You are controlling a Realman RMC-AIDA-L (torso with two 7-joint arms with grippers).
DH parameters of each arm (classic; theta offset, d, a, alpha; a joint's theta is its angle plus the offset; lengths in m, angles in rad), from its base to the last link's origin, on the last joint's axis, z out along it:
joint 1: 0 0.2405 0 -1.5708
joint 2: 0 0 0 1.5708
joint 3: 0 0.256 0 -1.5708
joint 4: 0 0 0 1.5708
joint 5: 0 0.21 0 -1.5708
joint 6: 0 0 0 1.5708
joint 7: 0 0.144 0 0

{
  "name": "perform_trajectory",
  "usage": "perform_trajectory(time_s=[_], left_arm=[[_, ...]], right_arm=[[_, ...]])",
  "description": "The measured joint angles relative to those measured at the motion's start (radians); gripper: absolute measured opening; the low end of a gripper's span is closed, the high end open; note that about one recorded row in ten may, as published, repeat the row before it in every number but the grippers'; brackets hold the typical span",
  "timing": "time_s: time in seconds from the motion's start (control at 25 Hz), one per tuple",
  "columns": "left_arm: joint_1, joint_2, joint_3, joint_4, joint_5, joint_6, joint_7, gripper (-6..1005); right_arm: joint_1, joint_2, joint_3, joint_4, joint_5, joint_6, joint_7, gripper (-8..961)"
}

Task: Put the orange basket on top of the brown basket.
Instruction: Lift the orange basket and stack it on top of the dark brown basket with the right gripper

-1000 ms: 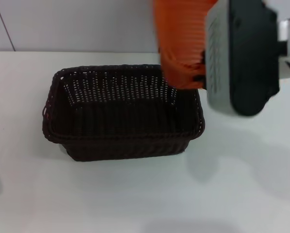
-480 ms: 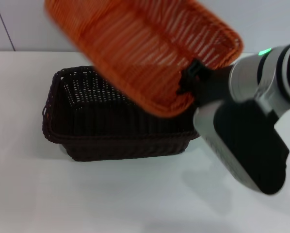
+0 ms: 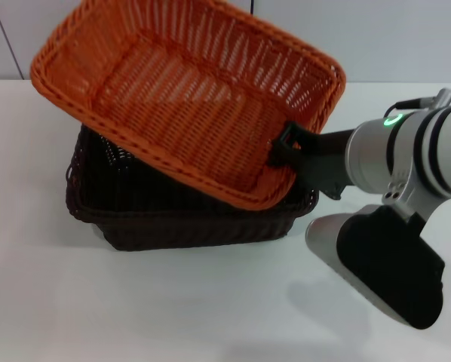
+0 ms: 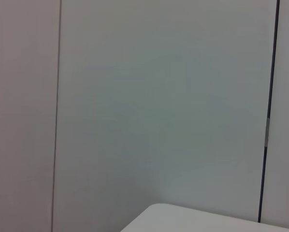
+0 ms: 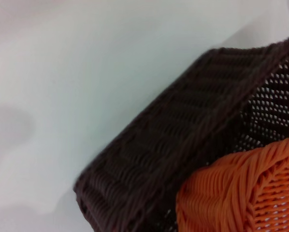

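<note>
The orange basket (image 3: 188, 98) hangs tilted over the brown basket (image 3: 135, 215), its right end low and its left end raised. My right gripper (image 3: 284, 149) is shut on the orange basket's right rim. The brown basket stands on the white table and is mostly covered from above. In the right wrist view the brown basket's corner (image 5: 183, 140) lies close below, with the orange basket's weave (image 5: 246, 193) beside it. My left gripper is out of view.
The white table (image 3: 210, 302) spreads around the baskets, with a grey wall behind. My right arm's large grey and black body (image 3: 391, 264) hovers over the table's right front. The left wrist view shows only wall panels and a table corner (image 4: 207, 220).
My right arm has swung the orange basket from upright at the upper right, leftward and down. It now lies open side up, tilted over the brown basket.
</note>
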State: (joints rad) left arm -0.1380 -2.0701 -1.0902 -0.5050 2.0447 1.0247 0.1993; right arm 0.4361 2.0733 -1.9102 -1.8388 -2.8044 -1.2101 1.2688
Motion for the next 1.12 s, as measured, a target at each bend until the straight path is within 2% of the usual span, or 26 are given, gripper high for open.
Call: perform_trajectory(time_s=[0.64,0.76,1.0,1.12], left_arm=[[-0.001,-0.001,0.004,0.0,0.0,-0.006,-0.001,712],[0.0,-0.001,0.005,0.0,0.0,-0.006,-0.002,712],[-0.002,-0.001,0.005,0.0,0.0,-0.007,-0.003,712],[-0.005,-0.001,0.008,0.0,0.0,-0.008,-0.003,712]], right_arm=[[-0.023,-0.006,-0.026,0.033,-0.017,0.04,-0.014,134],[-0.039,-0.013,-0.027,0.033,-0.013,0.07,0.0,134],[-0.07,-0.018,-0.04,0.008,-0.013,0.094,0.019,222],[-0.102,-0.02,-0.046,-0.032,-0.014,0.096,0.03,323]])
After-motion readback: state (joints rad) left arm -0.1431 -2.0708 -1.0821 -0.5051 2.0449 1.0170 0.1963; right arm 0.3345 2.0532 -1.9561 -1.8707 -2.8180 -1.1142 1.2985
